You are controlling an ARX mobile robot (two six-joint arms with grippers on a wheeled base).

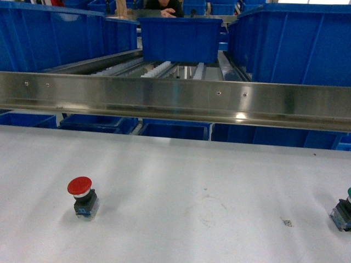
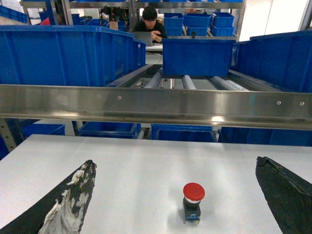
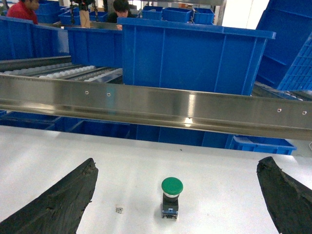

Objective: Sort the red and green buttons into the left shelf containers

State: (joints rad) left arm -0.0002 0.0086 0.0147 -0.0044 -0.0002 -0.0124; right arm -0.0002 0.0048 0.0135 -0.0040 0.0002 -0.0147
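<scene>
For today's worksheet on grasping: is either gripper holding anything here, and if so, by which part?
Nothing is held. The left gripper and right gripper are both open; the red button and green button stand untouched on the table.

- A red button (image 1: pixel 82 196) stands upright on the white table (image 1: pixel 181 192), at the left.
- A green button (image 1: pixel 343 211) sits at the right edge — partly cut off.
- Behind the table runs a steel rail (image 1: pixel 175 98).
- Blue bins (image 1: pixel 55 35) sit on the roller shelf behind the rail.
</scene>
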